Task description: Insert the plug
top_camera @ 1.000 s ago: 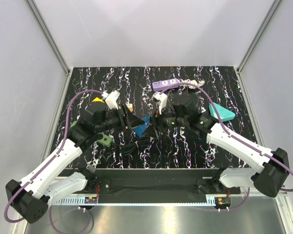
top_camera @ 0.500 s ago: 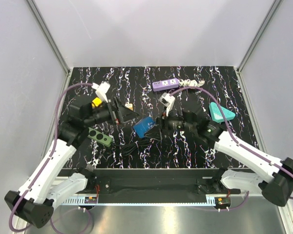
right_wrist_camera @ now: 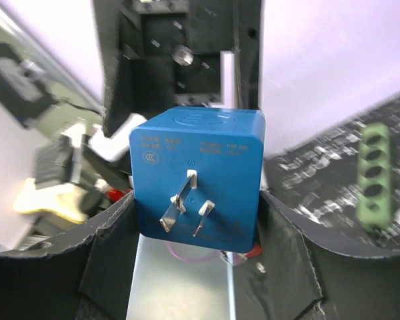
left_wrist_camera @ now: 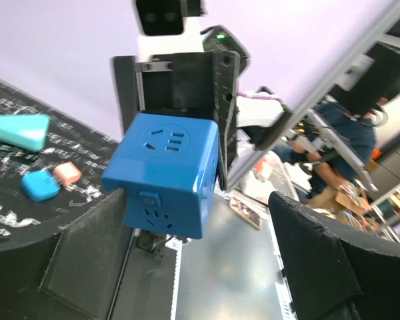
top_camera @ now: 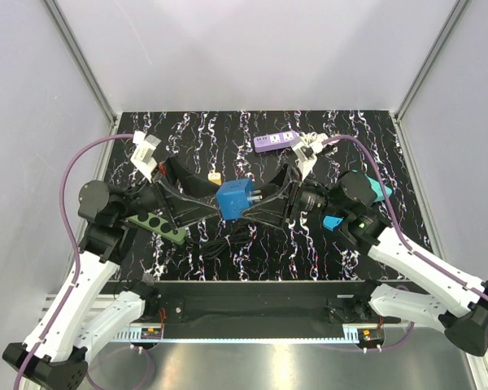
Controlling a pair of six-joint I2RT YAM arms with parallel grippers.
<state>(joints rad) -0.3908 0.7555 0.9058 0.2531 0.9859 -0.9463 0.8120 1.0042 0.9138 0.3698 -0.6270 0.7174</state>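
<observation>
We see the right gripper [top_camera: 257,207] clamped on the blue cube adapter [top_camera: 234,200], its prongs facing that wrist, left gripper [top_camera: 214,206] spread wide just beside it, green power strip [top_camera: 157,223] on the table [top_camera: 228,130].

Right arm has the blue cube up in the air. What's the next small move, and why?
Probably close the left pincer on the blue cube. It stands open at the cube, and the prongs point back into the right pincer, which grips it, so only the left could plug it in.
</observation>
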